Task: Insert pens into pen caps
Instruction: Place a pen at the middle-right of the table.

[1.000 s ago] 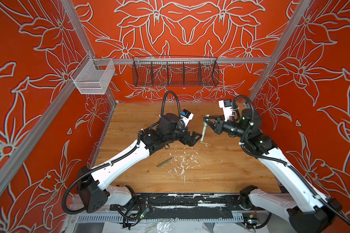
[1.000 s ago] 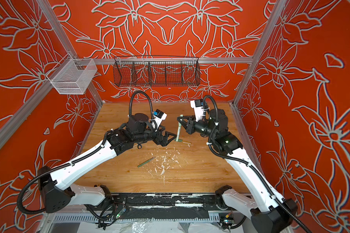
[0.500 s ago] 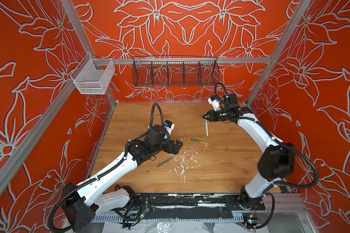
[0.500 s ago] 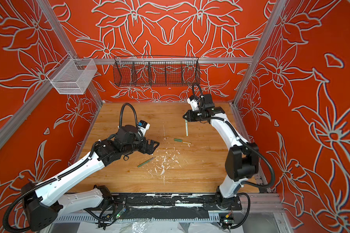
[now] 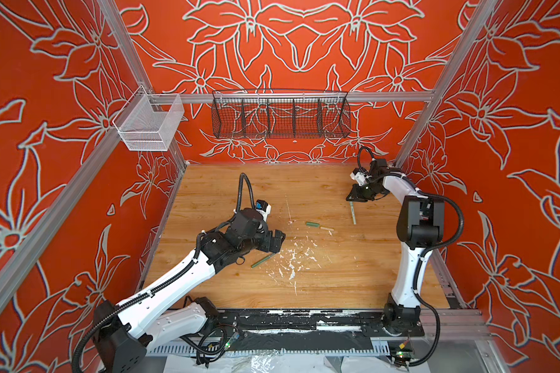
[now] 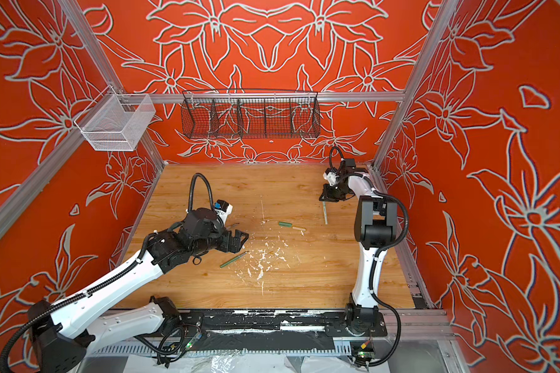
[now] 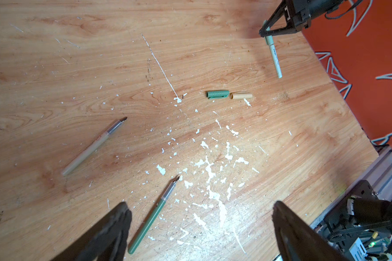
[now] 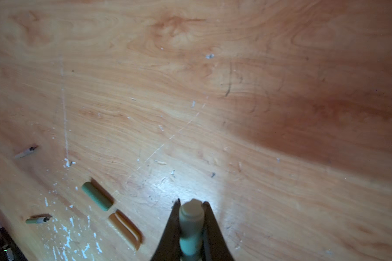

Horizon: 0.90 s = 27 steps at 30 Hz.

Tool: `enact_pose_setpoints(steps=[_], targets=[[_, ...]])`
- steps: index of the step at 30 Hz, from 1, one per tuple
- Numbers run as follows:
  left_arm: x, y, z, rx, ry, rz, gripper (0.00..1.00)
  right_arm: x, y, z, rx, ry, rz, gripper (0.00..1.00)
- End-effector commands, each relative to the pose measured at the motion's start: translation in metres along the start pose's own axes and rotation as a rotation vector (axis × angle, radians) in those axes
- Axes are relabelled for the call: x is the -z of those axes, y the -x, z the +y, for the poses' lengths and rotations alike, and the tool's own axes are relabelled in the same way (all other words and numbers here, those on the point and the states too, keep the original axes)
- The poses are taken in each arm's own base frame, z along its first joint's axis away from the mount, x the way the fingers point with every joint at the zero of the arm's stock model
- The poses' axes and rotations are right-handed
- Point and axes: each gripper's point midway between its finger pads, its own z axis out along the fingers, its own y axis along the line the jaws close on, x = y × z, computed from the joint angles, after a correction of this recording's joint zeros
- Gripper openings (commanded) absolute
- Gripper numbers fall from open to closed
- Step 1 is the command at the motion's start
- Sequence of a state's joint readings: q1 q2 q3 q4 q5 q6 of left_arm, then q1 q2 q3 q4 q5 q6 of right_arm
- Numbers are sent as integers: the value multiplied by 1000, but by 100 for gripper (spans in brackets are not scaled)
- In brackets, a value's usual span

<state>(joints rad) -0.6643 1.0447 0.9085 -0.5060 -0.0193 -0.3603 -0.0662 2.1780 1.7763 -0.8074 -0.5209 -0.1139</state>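
Pens first, nearest me: the dark green pen [image 5: 263, 260] lies flat on the paint-flecked wooden table [image 5: 337, 284], a slim round barrel with its dark tip aimed far-right, just beside my left gripper [image 5: 277, 240], whose jaws gape empty. The tan pen [image 7: 93, 146] lies roughly parallel beyond it. Mid-table, the stubby green cap [image 5: 312, 224] and tan cap [image 5: 326, 228] sit end to end. Far right, my right gripper [image 5: 353, 198] pinches the mint pen [image 5: 353, 214], its axis near-far. A second ago both claws met mid-table.
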Motion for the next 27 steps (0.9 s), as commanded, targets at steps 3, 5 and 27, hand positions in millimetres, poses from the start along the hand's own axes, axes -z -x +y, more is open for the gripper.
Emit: enact_pose_setpoints(steps=[3, 5, 27], targets=[[-2, -8, 7, 26, 24, 25, 97, -6, -5, -24, 37, -82, 50, 0], [-3, -8, 7, 29, 27, 29, 97, -11, -6, -29, 30, -92, 60, 0], [1, -14, 22, 44, 111, 46, 97, 21, 17, -31, -17, -169, -71, 38]])
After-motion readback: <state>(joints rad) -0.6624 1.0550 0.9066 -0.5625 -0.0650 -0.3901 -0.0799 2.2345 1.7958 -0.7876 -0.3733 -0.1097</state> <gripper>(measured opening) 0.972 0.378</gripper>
